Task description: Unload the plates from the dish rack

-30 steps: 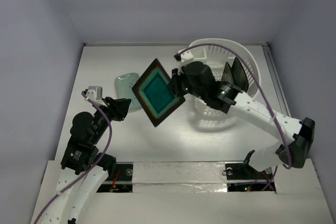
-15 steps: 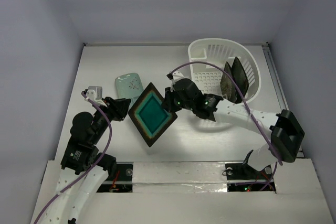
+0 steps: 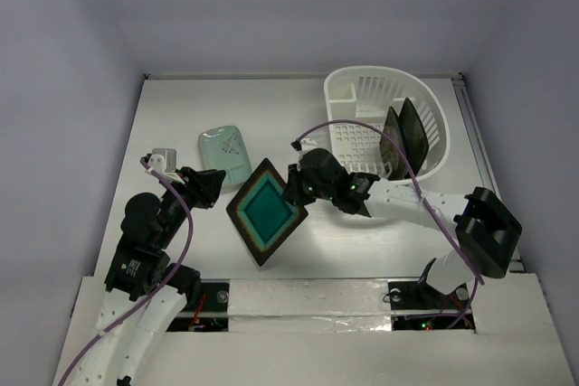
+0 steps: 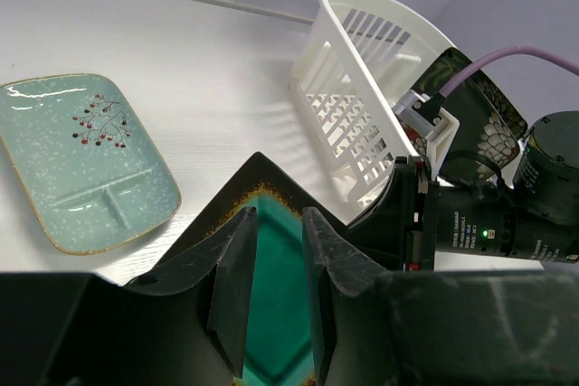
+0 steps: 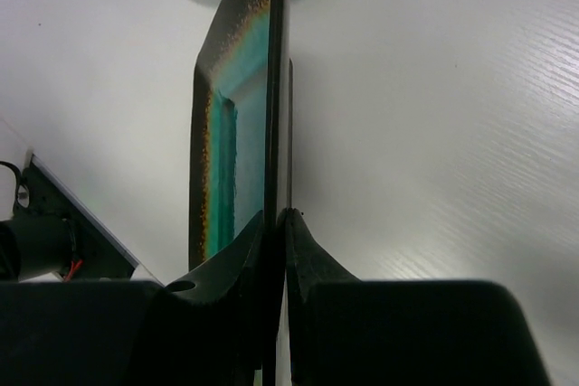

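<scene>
My right gripper (image 3: 295, 189) is shut on one corner of the dark-rimmed plate with the teal centre (image 3: 265, 211), holding it tilted over the table left of the dish rack (image 3: 355, 88). In the right wrist view the rim of this plate (image 5: 231, 97) runs edge-on between the gripper's (image 5: 280, 214) closed fingers. The pale mint-green plate (image 3: 225, 148) lies flat on the table. Two black patterned plates (image 3: 404, 136) stand upright in the rack. My left gripper (image 4: 277, 223) hovers beside the teal plate (image 4: 258, 174), its fingers a little apart with nothing between them.
The white rack (image 4: 362, 70) stands at the back right, close to the rear wall. The mint plate (image 4: 86, 169) lies just beyond my left gripper (image 3: 204, 185). My right arm (image 3: 416, 205) stretches across the table's middle in front of the rack.
My right arm has carried the teal plate away from the rack, lower and toward the near left. The left arm has stayed still.
</scene>
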`<action>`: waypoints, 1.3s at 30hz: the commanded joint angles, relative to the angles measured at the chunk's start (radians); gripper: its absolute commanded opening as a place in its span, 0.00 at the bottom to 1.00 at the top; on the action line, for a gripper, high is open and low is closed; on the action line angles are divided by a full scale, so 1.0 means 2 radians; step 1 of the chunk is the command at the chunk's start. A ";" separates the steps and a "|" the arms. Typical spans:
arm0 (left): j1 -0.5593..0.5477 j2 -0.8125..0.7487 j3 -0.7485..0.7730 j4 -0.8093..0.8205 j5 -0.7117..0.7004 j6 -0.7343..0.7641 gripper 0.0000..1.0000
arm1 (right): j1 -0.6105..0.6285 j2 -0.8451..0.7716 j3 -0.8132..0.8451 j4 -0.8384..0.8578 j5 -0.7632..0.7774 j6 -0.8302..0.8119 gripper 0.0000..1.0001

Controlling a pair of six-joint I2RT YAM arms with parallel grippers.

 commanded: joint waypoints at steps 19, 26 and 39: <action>-0.003 0.004 0.005 0.022 0.003 -0.003 0.24 | 0.006 0.048 0.010 -0.014 0.108 0.010 0.15; -0.003 0.005 0.005 0.021 0.003 -0.004 0.23 | 0.016 0.063 0.020 -0.059 0.151 0.004 0.23; -0.003 0.004 0.005 0.020 0.001 -0.005 0.24 | 0.032 0.118 0.033 -0.117 0.209 0.013 0.29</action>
